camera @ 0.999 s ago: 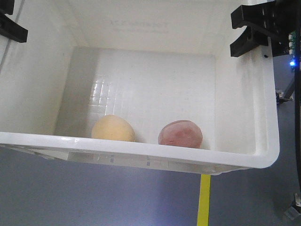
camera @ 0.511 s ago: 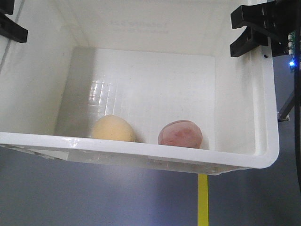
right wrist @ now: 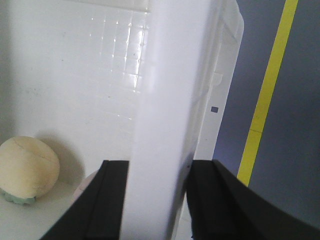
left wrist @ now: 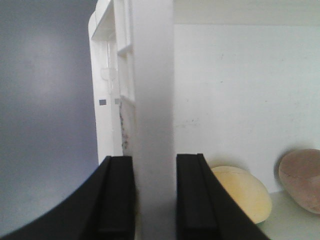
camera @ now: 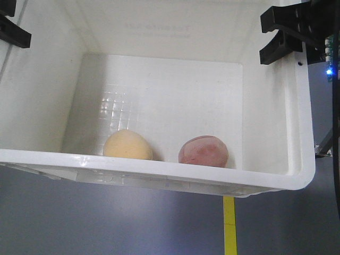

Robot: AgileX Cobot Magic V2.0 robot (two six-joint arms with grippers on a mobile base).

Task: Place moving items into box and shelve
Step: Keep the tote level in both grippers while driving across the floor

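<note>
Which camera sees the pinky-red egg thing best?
The front-facing view: the pinkish-red lump shows nearly whole, inside the box by its near wall. The left wrist view cuts it off at the edge; the right wrist view hardly shows it.

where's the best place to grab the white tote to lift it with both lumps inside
Take the box by its two opposite side walls, one gripper each, coming over the rim so the jaws straddle the thin upright wall. It's too wide for one gripper; the left gripper and right gripper are each clamped this way now.
</note>
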